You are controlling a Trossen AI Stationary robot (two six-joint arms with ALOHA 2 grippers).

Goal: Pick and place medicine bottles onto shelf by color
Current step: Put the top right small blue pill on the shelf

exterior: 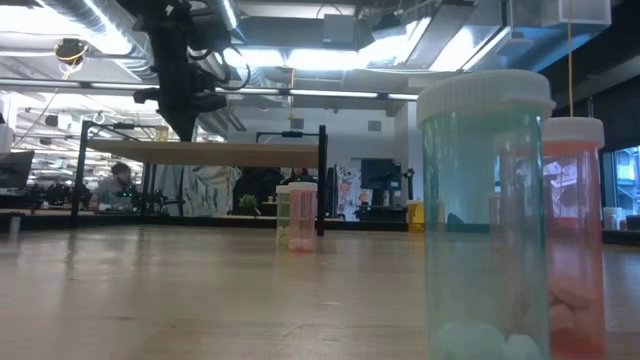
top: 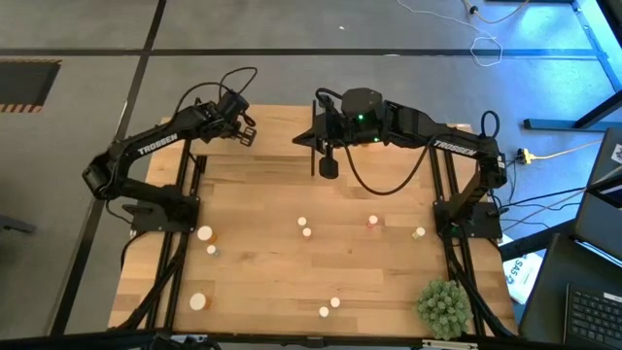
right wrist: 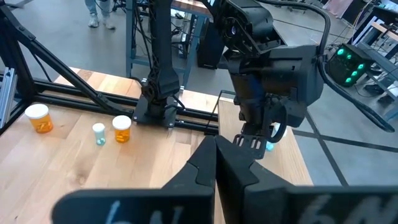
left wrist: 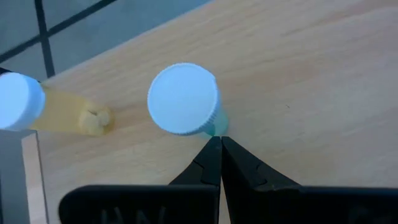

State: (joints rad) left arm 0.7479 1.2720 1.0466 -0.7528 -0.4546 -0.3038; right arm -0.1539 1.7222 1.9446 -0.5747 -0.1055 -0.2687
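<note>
On the wooden table (top: pixel 292 282) bottles stand scattered, while the left gripper (left wrist: pixel 221 144) and right gripper (right wrist: pixel 216 142) hover closed, empty.

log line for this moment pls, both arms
left gripper: shut, over far table edge, above white-capped pale green bottle | right gripper: shut, empty, at far edge | light wooden shelf: pale green bottle, orange bottle

white-capped pale green bottle (left wrist: pixel 185 99), orange bottle (right wrist: pixel 122 129)
</note>
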